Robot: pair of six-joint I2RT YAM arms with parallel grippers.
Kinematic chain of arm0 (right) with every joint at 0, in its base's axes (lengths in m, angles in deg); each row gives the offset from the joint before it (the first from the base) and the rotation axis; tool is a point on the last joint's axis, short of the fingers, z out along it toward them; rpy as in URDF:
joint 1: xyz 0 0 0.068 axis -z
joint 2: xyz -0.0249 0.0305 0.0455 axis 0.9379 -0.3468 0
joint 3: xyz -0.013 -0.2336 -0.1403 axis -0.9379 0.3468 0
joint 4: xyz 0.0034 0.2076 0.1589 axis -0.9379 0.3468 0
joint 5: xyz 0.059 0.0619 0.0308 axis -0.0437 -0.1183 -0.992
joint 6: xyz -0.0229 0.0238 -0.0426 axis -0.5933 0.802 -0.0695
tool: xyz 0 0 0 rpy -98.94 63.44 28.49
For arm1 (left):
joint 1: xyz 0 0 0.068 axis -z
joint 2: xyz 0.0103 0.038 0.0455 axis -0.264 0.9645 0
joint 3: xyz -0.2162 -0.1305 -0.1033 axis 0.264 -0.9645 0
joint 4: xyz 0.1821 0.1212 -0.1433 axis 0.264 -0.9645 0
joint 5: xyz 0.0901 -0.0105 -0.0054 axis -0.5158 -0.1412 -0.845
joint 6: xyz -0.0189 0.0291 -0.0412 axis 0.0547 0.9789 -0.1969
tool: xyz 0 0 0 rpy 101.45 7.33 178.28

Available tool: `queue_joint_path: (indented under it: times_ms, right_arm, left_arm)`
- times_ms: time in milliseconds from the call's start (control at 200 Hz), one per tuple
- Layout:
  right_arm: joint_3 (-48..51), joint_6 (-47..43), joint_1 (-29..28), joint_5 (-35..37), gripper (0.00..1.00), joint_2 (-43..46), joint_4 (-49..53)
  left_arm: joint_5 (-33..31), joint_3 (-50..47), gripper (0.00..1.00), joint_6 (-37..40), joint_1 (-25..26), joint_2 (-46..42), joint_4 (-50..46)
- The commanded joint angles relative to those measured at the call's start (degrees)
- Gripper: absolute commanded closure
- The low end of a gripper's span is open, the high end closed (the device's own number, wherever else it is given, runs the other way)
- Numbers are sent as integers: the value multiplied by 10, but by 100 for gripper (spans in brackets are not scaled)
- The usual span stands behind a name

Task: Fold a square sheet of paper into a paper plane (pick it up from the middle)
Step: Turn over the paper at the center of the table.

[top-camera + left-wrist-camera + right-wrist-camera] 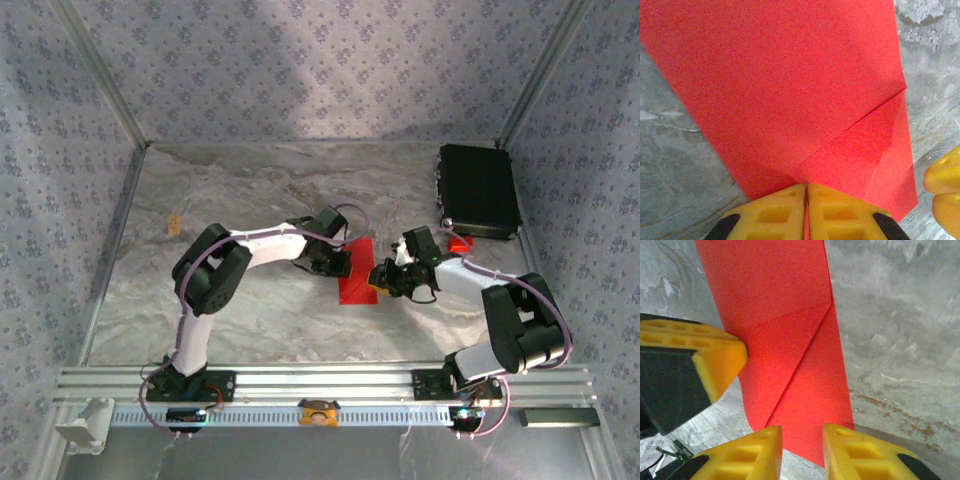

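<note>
At the near edge of the bench, past the aluminium rail that carries both bases, the two arms reach inward and meet over the middle of the marbled surface. The square sheet of paper lies there between them, bright red and already partly folded: one corner flap is turned over along a diagonal crease, and the rest lies flat.

The left gripper has its jaws pressed together on the sheet's near edge, with a thin line of red showing in the seam between the yellow pads. The right gripper comes from the opposite side with its jaws spread, standing astride the narrow end of the sheet without closing on it.

The paper looks thin, very light and limp. It will likely sag or curl wherever it hangs free, slide readily on the smooth bench, and take a permanent crease from any stray squeeze. The best hold is probably a shallow pinch at an edge or right on an existing fold, where the doubled layers are stiffer, while the other jaws pin the sheet down.

Farther back on the right, a small chunky red piece sits just beside a black case. A small tan object lies well apart at the far left.
</note>
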State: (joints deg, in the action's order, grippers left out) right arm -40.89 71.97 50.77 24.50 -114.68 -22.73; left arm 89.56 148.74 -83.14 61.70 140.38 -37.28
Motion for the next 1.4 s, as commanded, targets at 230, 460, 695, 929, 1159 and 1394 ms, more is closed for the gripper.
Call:
queue_joint_path:
  times_ms: [230, 460, 695, 929, 1159, 1394]
  right_arm:
    - [-2, 12, -20, 33, 64, 15, 56]
    - [1, 14, -24, 31, 61, 1, 46]
    - [-13, 15, -20, 8, 58, -22, 11]
    - [-31, 17, -20, 5, 57, -54, -1]
    - [-34, 14, -13, -15, 51, -41, -30]
    - [-68, -24, 13, -62, 49, -65, -46]
  left_arm:
    - [-6, -46, 92, -8, 7, -3, 1]
    - [-4, -46, 92, -11, 8, -5, 5]
    - [-2, -49, 91, -13, 11, -6, 8]
    - [-3, -52, 92, -14, 11, -8, 10]
    - [-4, -51, 91, -15, 12, -8, 12]
    - [-4, -54, 92, -16, 12, -9, 15]
